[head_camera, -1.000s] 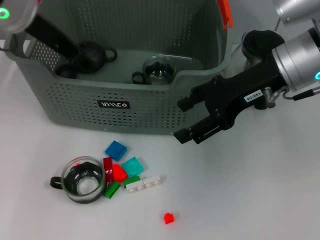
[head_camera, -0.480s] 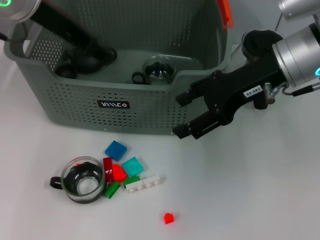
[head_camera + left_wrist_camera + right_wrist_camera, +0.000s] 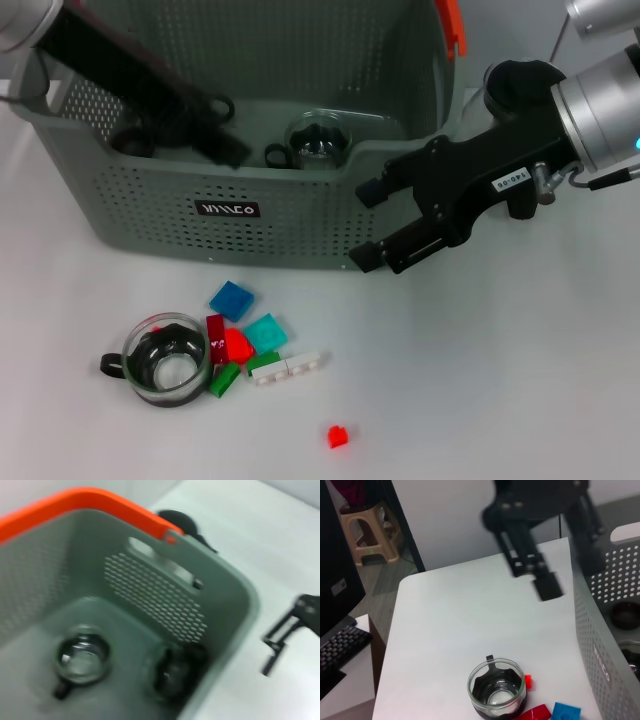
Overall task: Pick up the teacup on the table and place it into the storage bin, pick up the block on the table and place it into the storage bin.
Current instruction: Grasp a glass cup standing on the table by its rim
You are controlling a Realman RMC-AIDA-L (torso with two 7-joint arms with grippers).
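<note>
Right gripper (image 3: 366, 224) spread wide and empty, poised just outside the storage bin (image 3: 150, 195) at its 4 o'clock corner. Left gripper (image 3: 215, 128) moving over the bin, grip impossible to judge. Glass teacup (image 3: 165, 358) on the table (image 3: 500, 380) at 7 o'clock from the bin, touching a cluster of coloured blocks (image 3: 250, 345).
</note>
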